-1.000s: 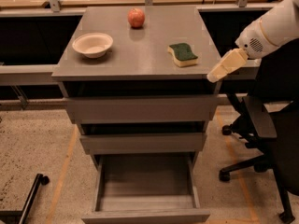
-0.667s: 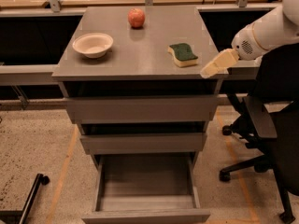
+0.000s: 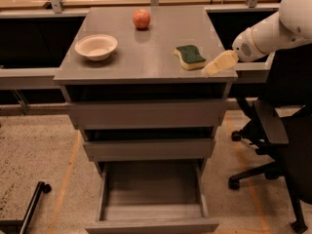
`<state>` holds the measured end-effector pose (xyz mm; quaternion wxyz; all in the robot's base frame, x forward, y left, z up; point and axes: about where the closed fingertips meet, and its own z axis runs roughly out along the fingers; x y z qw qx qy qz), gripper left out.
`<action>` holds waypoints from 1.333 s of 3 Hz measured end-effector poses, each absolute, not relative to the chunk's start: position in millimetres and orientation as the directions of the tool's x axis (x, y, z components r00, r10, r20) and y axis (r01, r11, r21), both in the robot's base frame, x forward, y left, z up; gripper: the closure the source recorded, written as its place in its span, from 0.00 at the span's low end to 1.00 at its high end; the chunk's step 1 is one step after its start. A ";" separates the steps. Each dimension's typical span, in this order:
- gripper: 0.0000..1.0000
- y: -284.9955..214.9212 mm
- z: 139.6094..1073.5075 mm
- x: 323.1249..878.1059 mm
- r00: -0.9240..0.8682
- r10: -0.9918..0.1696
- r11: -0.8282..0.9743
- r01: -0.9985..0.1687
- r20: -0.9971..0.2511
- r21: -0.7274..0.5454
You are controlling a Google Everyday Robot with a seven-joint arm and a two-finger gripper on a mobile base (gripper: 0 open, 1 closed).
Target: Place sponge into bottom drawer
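Observation:
The sponge (image 3: 189, 56), pale yellow with a dark green top, lies flat on the right part of the grey cabinet top (image 3: 146, 48). My gripper (image 3: 210, 68) comes in from the right on a white arm; its cream fingertips hover over the cabinet's right front corner, just right of the sponge and apart from it. It holds nothing. The bottom drawer (image 3: 152, 199) is pulled out wide and its box is empty.
A white bowl (image 3: 96, 47) sits at the left of the cabinet top and a red apple (image 3: 141, 19) at the back middle. The two upper drawers are pulled out a little. A black office chair (image 3: 278, 145) stands to the right of the cabinet.
My gripper has moved left and slightly down, from beside the cabinet's right edge to over its front right corner, closer to the sponge. The sponge and drawers have not moved.

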<state>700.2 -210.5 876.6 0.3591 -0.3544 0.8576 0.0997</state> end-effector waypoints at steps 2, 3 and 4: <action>0.00 -204.4 862.6 707.7 -0.539 -0.454 0.775 -0.631 -0.710 -0.017; 0.00 -188.4 863.2 722.4 -0.510 -0.436 0.773 -0.634 -0.741 -0.018; 0.00 -168.2 858.2 738.6 -0.487 -0.430 0.754 -0.657 -0.761 -0.005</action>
